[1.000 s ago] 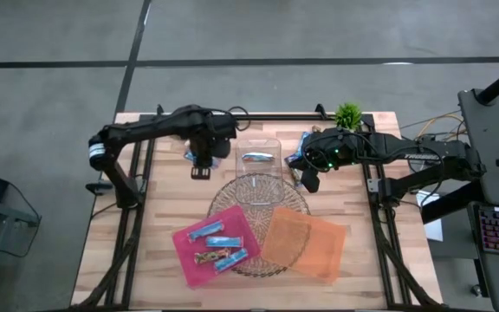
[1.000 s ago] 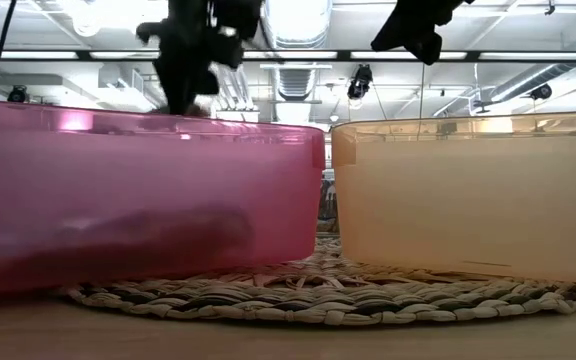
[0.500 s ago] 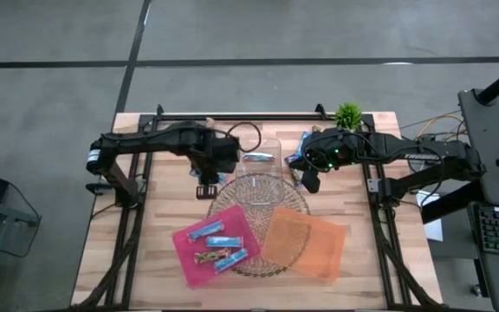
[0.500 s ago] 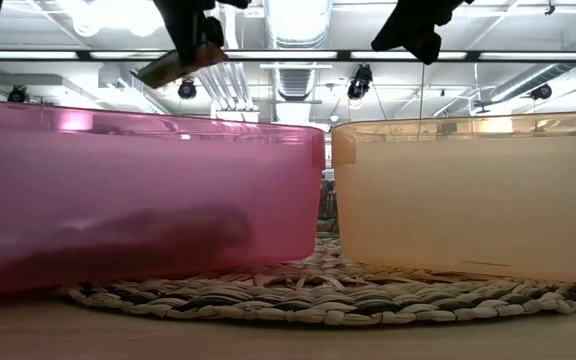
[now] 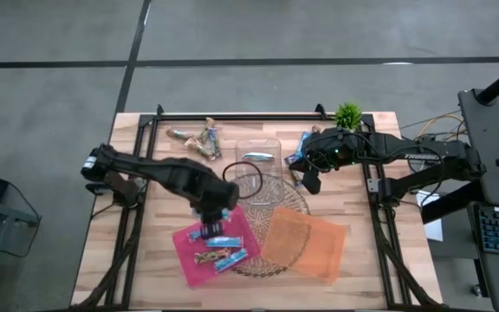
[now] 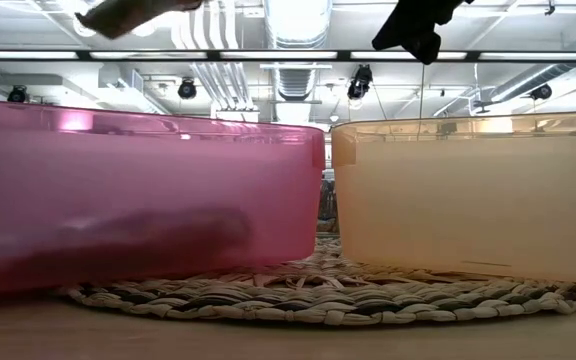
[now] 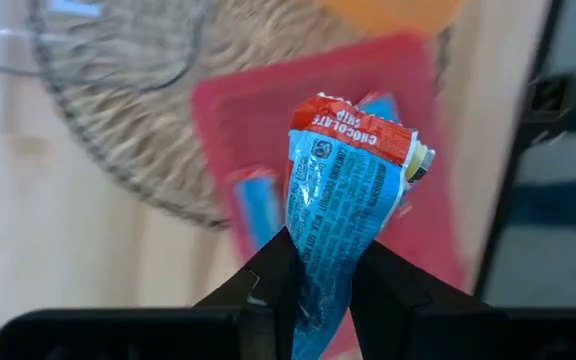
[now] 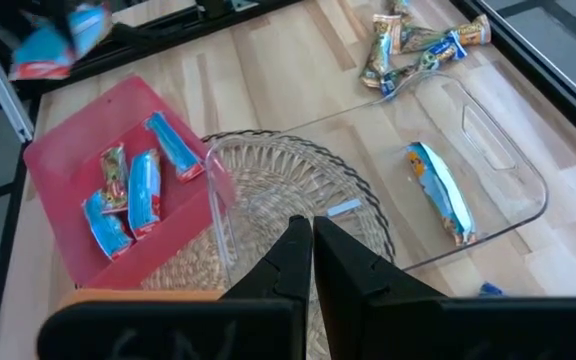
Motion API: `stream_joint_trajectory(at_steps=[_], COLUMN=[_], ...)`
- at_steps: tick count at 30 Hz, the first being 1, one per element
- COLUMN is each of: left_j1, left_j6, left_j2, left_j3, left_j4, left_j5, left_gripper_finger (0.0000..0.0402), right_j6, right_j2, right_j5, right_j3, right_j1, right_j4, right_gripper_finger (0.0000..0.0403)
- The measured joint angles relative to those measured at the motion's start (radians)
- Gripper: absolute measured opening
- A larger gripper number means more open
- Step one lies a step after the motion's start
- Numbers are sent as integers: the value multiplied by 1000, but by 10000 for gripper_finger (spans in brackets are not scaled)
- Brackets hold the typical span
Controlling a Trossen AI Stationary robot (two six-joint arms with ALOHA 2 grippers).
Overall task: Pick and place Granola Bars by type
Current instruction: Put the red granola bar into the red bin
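My left gripper (image 5: 208,229) hangs over the far left corner of the pink tray (image 5: 187,260) and is shut on a light blue granola bar with a red end (image 7: 340,190). The right wrist view shows that bar (image 8: 68,35) as a blur. Several bars (image 5: 219,251), mostly blue, lie flat in the pink tray. One blue-silver bar (image 5: 256,158) lies in the clear box (image 5: 271,186). A small pile of bars (image 5: 199,137) rests on the table's far side. My right gripper (image 5: 308,182) waits, shut, by the clear box's right side. My left gripper pinches the blue bar around its middle between its two fingers (image 7: 268,280). The rest of the bar sticks out on both sides of the fingers. The bar is lifted clear above the pink tray.
An orange tray (image 5: 314,247) sits right of the pink one, both on a round woven mat (image 5: 294,201). More blue bars (image 5: 300,154) lie beside my right gripper, and a small green plant (image 5: 347,114) stands at the far edge. Black frame rails run along both table sides.
My left arm has swung from the far side of the table, by the pile of bars, toward the near edge and to the right. It now hangs over the pink tray and has carried the blue bar with it, clear of the table. My right arm has kept still.
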Motion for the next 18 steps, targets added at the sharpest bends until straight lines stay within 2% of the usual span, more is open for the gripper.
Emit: stream_joint_trajectory(at_steps=[4,7,14,18], left_j1=[-44,-72,-112,-123], left_j6=[-147,-244,-426,-479], left_j2=[0,1,3,2], left_j3=[-13,-15,-20,-69], left_j4=[103,114,129,187], left_j5=[0,-2,-2,-3], left_gripper_finger=[60,60,60,60], right_j6=[-17,-22,-21,-18], right_j2=[0,0,0,0], right_j5=[-24,-30,-45,-45], right_j3=[0,0,0,0], right_j1=[0,0,0,0], right_j4=[0,0,0,0], right_gripper_finger=[8,8,8,8])
